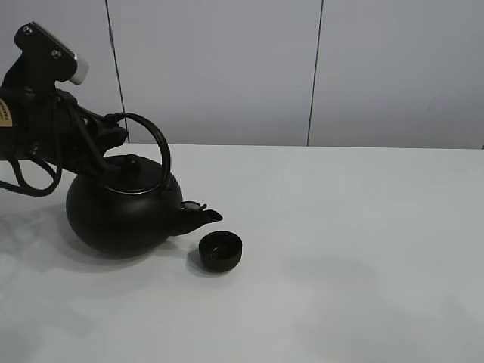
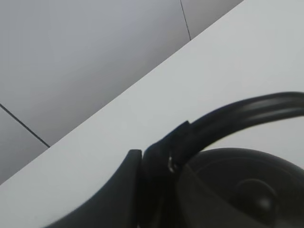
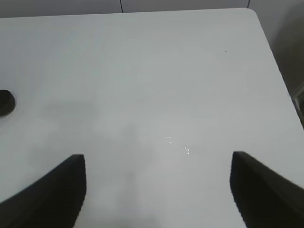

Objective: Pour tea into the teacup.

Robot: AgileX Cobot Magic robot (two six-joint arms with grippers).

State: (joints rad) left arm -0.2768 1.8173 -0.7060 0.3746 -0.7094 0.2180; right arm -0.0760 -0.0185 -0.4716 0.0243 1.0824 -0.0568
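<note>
The big round black kettle (image 1: 125, 212) is at the left of the table, its arched handle (image 1: 155, 140) up and its spout (image 1: 200, 215) pointing right. The small black teacup (image 1: 221, 251) stands on the table just below and right of the spout tip. I see no stream of tea. My left gripper (image 1: 113, 130) is shut on the kettle's handle at its back end; the left wrist view shows the grip (image 2: 161, 159) on the handle (image 2: 247, 111) above the lid (image 2: 251, 194). My right gripper (image 3: 159, 164) is open and empty over bare table.
The white table (image 1: 348, 249) stretches right of the cup. Its rounded far corner (image 3: 251, 12) shows in the right wrist view. A small dark round shape (image 3: 5, 102) sits at that view's edge. A grey panelled wall (image 1: 302, 68) stands behind the table.
</note>
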